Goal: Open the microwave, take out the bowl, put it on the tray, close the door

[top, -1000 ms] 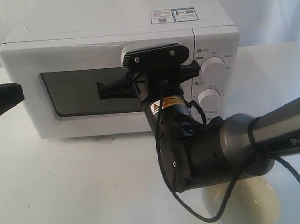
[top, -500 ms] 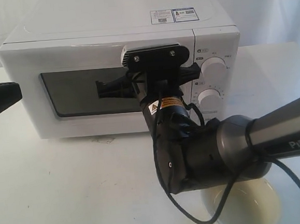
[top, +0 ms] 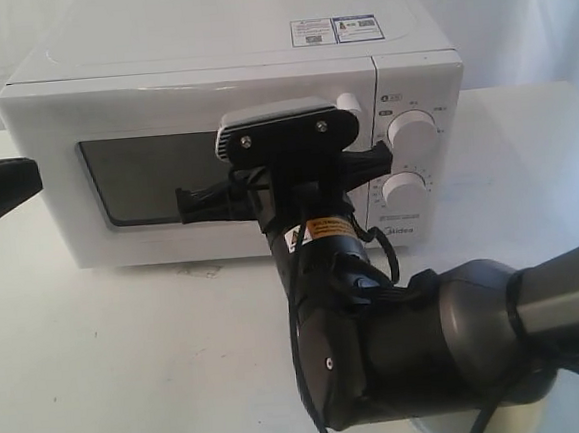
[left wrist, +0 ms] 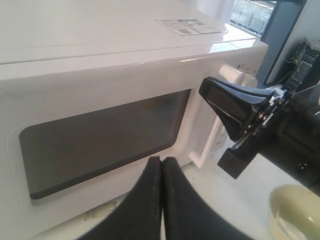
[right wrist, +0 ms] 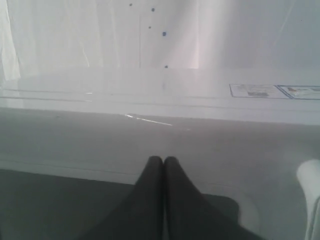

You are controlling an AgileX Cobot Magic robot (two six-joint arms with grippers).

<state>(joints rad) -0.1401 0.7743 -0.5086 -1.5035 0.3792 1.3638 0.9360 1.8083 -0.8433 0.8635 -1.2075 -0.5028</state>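
- The microwave [top: 208, 72] is seen on the white table [top: 131, 369] with its door [top: 52, 125] shut flush.
- Nothing can be made out through the dark window [top: 131, 179], so what is inside cannot be told.
- The bowl [left wrist: 295, 210] is found outside the microwave, low on the surface in front of its knob side.
- Only part of the bowl is shown. Its inside is seen as pale and glossy, and whether a tray lies under it cannot be told.
- In the exterior view the bowl is almost wholly covered by the right arm [top: 420, 347].
- The right gripper [right wrist: 163, 162] is closed, its black fingers pressed together with nothing between them.
- It is held up in front of the door, its tips pointed at the white band above the window, near the top of the handle [left wrist: 205, 150]. Whether the door is touched cannot be told.
- Much of the window and handle is blocked in the exterior view by this arm and its camera mount [top: 285, 137].
- The left gripper [left wrist: 161, 165] is likewise closed on nothing. It is kept apart from the door, at the microwave's left side.
- Two knobs [top: 413, 131] are seen on the right panel and stickers [top: 335, 29] on top.
- A black cable [top: 310, 415] is looped beside the right arm.
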